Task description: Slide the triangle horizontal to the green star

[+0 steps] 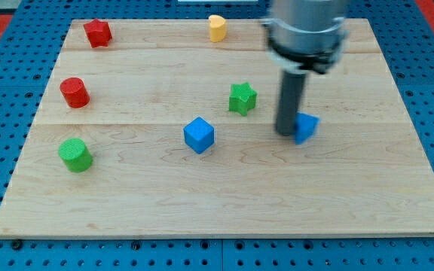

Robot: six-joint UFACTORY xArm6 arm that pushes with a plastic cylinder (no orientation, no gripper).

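Note:
The green star (242,98) lies a little right of the board's middle. The blue triangle (306,127) lies to its right and slightly lower, partly hidden by the rod. My tip (287,133) rests on the board touching the triangle's left side, between the triangle and the star. The rod comes down from the arm's grey body at the view's top.
A blue cube (199,135) lies left of the star and lower. A yellow block (217,28) sits at the top edge. A red star-like block (97,33), a red cylinder (74,92) and a green cylinder (75,155) stand along the left. The wooden board (217,203) rests on blue pegboard.

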